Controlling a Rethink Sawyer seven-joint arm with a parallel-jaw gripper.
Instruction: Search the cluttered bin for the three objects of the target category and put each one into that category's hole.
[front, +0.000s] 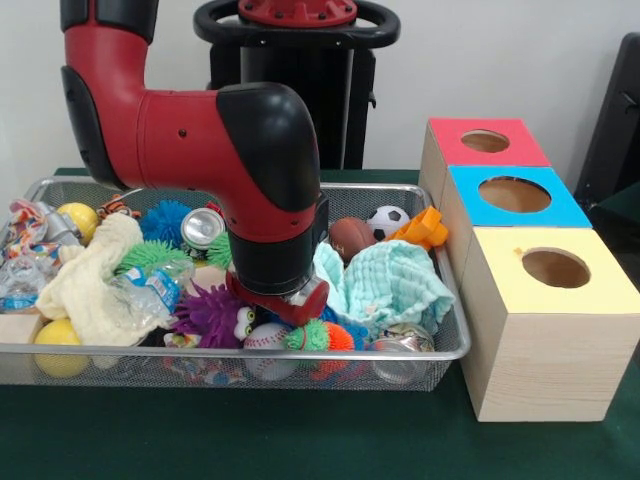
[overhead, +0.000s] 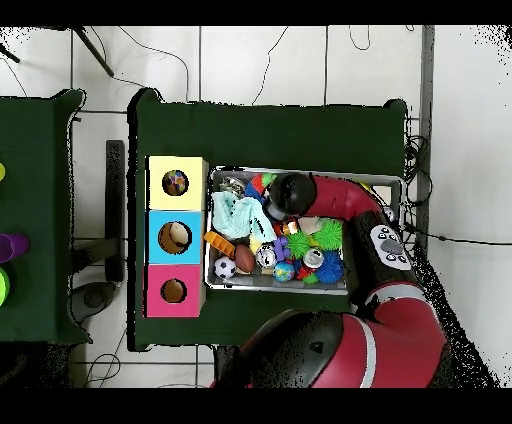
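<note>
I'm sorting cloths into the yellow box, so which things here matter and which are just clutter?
Job: wire tray, cream cloth, pale green cloth, yellow box hole.
Clutter: spiky balls, soccer ball, can, red box, blue box.

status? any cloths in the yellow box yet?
Done: cannot confirm; overhead, something multicoloured shows inside the yellow box's hole, unclear what. In hand: the gripper is down in the wire bin among the clutter; its hold is hidden. Left: the cream knitted cloth and a mint cloth lie in the bin.
</note>
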